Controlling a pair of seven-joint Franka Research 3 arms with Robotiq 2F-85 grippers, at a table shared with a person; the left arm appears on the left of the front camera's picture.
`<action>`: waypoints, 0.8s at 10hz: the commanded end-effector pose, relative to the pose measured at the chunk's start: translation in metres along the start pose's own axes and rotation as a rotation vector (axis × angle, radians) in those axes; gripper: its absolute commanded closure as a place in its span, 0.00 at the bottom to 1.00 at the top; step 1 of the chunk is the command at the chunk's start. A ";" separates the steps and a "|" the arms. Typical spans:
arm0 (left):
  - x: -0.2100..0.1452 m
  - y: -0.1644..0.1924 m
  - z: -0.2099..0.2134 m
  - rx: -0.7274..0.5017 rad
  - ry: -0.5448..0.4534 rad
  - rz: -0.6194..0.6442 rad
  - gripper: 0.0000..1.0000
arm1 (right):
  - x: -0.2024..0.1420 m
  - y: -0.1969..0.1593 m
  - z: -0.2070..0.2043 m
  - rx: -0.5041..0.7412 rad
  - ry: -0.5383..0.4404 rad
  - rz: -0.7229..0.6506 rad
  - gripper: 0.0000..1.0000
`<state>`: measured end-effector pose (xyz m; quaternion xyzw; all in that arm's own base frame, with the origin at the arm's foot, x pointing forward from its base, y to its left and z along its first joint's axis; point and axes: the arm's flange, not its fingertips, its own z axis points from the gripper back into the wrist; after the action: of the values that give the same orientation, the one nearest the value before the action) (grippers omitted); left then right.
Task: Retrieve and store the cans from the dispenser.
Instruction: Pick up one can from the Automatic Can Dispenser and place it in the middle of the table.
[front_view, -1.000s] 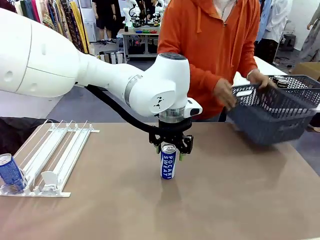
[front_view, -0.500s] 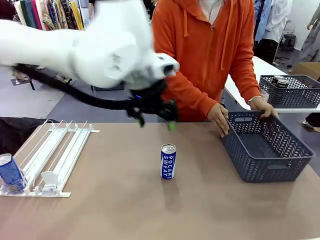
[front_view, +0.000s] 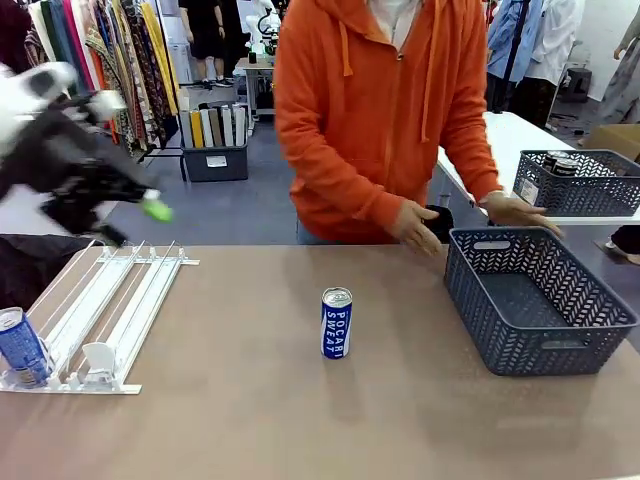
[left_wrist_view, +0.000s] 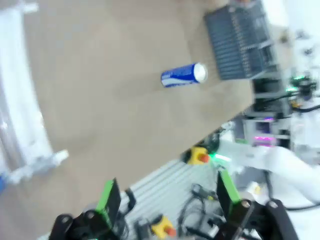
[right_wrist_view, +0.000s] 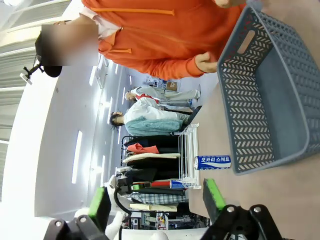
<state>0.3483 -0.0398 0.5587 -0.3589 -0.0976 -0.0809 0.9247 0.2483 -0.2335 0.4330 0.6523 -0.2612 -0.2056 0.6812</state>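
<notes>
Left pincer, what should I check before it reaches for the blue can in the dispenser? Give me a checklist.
1. Left pincer open, empty: ok.
2. Blue can standing at the dispenser's near end: ok.
3. Pincer lined up over that can: not ok, it is by the dispenser's far end, blurred.
4. Pocari Sweat can upright mid-table, apart from the grey basket: ok.
5. Person's hands by the basket, away from the dispenser: ok.
</notes>
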 end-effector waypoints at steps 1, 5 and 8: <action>-0.036 0.074 0.068 -0.218 -0.015 0.047 0.00 | 0.002 0.004 0.000 0.020 -0.008 0.005 0.00; -0.108 0.179 0.092 -0.372 -0.152 0.285 0.00 | 0.002 0.004 0.000 0.020 -0.008 0.005 0.00; -0.109 0.159 0.117 -0.309 -0.114 0.248 0.00 | 0.002 0.004 0.000 0.020 -0.008 0.005 0.00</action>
<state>0.2637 0.1676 0.5047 -0.5079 -0.0855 0.0517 0.8556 0.2483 -0.2335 0.4331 0.6523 -0.2612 -0.2055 0.6813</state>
